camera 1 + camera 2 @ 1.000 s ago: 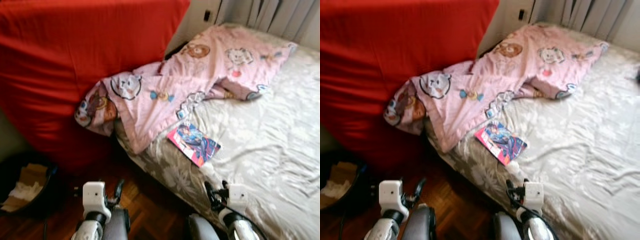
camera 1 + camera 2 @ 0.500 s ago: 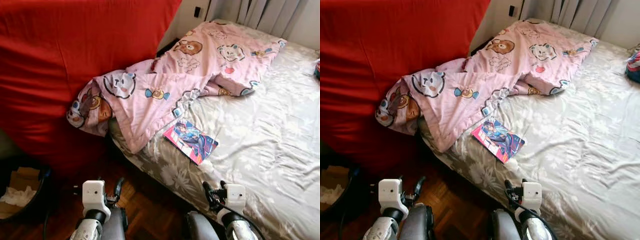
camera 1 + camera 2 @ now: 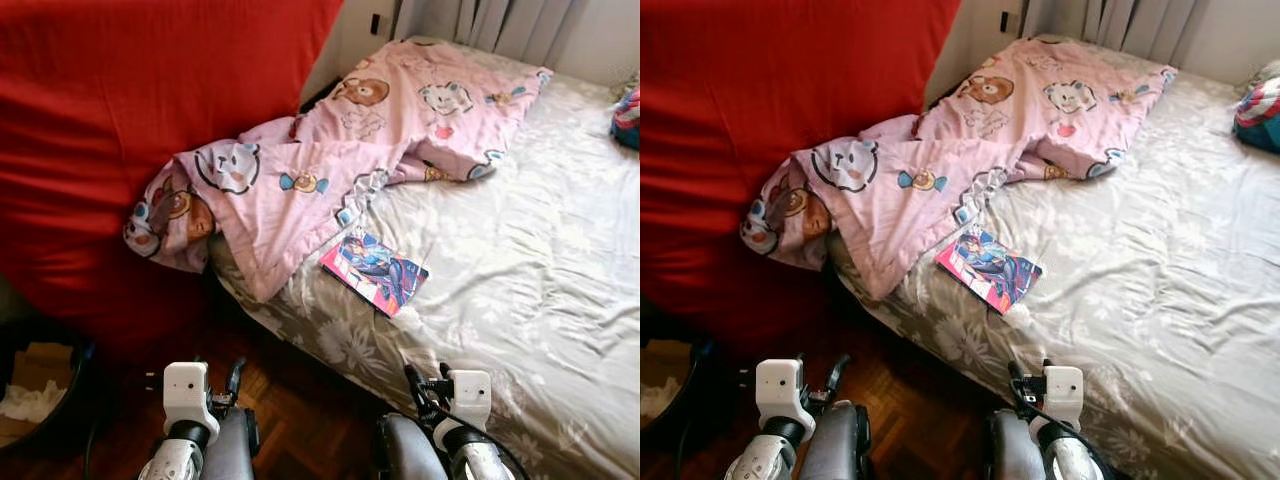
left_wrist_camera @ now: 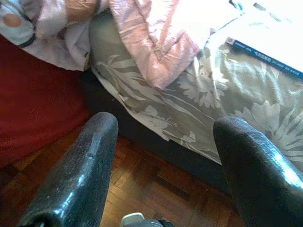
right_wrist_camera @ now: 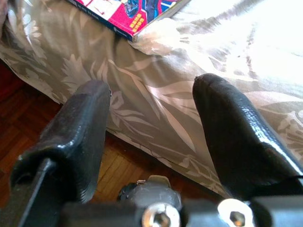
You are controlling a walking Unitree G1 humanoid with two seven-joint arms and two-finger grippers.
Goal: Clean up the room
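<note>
We stand at the near edge of the bed [image 3: 540, 270]; a comic book [image 3: 375, 271] lies flat on its floral grey cover, just right of the rumpled pink cartoon blanket [image 3: 330, 165]. Our left gripper [image 4: 163, 142] and right gripper [image 5: 151, 118] hang low by the bed's edge, both wide open, holding nothing. A red cloth hangs left.
</note>
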